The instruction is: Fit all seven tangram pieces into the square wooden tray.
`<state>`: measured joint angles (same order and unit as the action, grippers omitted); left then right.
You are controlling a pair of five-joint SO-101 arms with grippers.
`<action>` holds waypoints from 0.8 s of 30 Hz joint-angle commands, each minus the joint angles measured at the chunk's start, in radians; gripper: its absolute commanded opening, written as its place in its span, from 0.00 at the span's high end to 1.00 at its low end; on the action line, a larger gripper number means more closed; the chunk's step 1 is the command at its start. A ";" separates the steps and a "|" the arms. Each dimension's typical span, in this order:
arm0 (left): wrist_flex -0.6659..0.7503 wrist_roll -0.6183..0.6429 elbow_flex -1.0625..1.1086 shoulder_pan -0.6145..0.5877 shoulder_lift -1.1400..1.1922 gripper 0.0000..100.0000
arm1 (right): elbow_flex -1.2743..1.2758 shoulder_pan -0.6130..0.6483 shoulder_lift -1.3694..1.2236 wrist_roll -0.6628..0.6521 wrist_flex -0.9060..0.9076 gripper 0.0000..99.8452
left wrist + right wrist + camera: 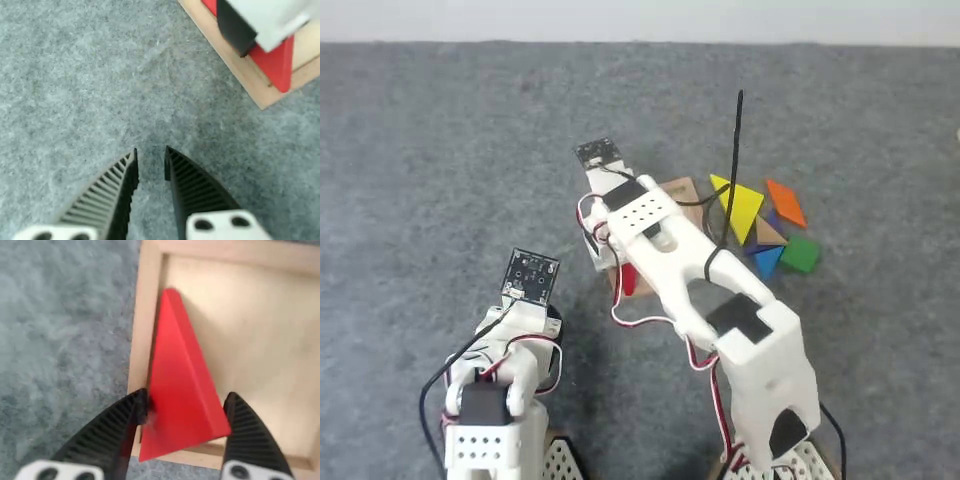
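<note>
I have the right arm [665, 245] stretched out over the wooden tray [150, 305]. Its jaws stand wide, one on each side of the red triangle [180, 385], and as far as I can tell they press against the triangle's edges. The triangle sits at the tray's near left part, along one wall, with one corner overlapping the rim.

My left arm [505, 400] is to the near left. Its jaws are narrowly parted over the bare grey table [75, 75], with nothing between them, and the tray's corner lies apart from them.

Right of the tray, the yellow triangle [740, 205], orange parallelogram [786, 202], blue triangle [767, 262] and green square [800, 254] are clustered on the table.
</note>
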<state>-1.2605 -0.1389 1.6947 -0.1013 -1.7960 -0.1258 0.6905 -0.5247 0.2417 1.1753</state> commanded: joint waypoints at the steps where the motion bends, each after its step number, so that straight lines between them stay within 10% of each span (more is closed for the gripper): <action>1: -0.003 -0.011 -0.012 -0.002 -0.021 0.91 | -0.041 -0.070 -0.007 -0.014 -0.012 0.75; 15: -0.003 -0.011 -0.012 -0.002 -0.021 0.91 | -0.008 -0.105 -0.005 -0.103 0.005 0.75; 24: -0.003 -0.011 -0.012 -0.002 -0.021 0.91 | 0.003 0.085 -0.005 -0.104 0.002 0.75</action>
<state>-1.2605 -0.1389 1.6947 -0.1013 -1.7960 -0.1181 0.6966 -0.5462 0.1465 1.1753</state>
